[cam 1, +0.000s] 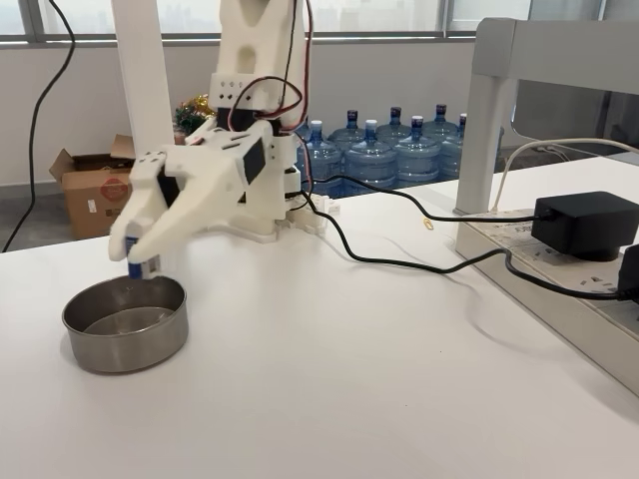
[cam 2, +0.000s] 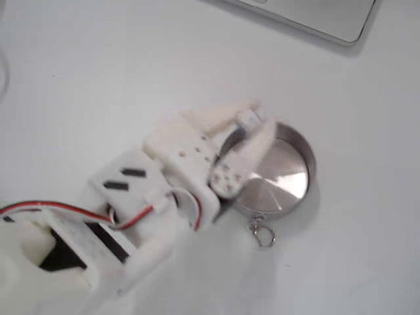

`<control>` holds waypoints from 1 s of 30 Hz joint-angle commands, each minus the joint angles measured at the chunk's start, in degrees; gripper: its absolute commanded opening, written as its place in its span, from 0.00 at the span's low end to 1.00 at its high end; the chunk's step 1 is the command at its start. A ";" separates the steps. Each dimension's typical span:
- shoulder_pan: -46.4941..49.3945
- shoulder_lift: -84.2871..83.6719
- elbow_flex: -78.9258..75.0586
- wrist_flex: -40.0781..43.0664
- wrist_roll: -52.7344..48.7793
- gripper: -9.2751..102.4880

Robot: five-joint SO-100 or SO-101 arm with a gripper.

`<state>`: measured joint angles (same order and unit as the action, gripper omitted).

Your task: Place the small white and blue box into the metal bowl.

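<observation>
In a fixed view from the table's side, my white gripper (cam 1: 138, 261) points nearly level and is shut on the small white and blue box (cam 1: 135, 267). The box hangs just above the far rim of the metal bowl (cam 1: 122, 356), which stands at the left of the white table. In a fixed view from above, the gripper (cam 2: 254, 126) reaches over the bowl's upper left edge, with the box (cam 2: 249, 119) pinched between its fingers. The bowl's shiny flat bottom (cam 2: 283, 180) is bare.
A black power adapter (cam 1: 584, 225) sits on a white power strip at the right, and its black cable (cam 1: 399, 264) runs across the table toward the arm's base. A small key ring (cam 2: 262, 233) lies beside the bowl. Water bottles (cam 1: 371, 155) stand behind the table.
</observation>
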<state>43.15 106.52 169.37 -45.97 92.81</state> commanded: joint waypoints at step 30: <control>-27.51 27.77 14.68 0.53 -41.57 0.23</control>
<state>18.90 130.34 180.00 -45.79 59.77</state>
